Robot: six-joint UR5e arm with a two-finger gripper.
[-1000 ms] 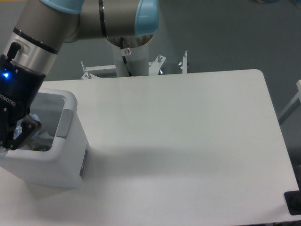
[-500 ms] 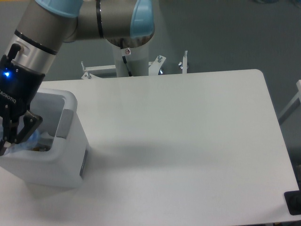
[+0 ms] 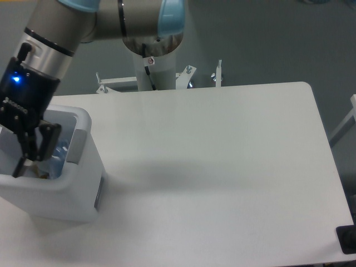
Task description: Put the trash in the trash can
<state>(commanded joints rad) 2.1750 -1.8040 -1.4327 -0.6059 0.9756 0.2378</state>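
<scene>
Gripper (image 3: 26, 161) hangs at the far left of the view, above the open mouth of the trash can (image 3: 72, 192); its black fingers (image 3: 47, 142) point down into the opening and stand apart from each other, with nothing held between them; one finger is clear to see, the other is partly cut by the left edge of the picture. On the black body of the wrist a small blue light (image 3: 16, 78) is shining. The trash can is a white boxy bin with a thick rounded rim; it stands on the left front part of the table (image 3: 222, 167); a grey panel (image 3: 77, 146) sits on its right side, just under the rim. Inside the bin, below and beside the fingers, a pale bluish and clear shape (image 3: 60, 149) is visible; it is probably the trash, lying in the can, but the view there is dim and partly hidden by the gripper, so I cannot tell the bottle from the wrapper. The arm (image 3: 105, 22) goes up and to the right from the gripper, grey with light blue joint caps, to its base column (image 3: 153, 69) behind the far edge of the table. Right of the column some metal brackets (image 3: 217, 72) stand behind the table; the white table top stretches to the right; at the lower right corner a small black object (image 3: 347, 239) is at the edge.
</scene>
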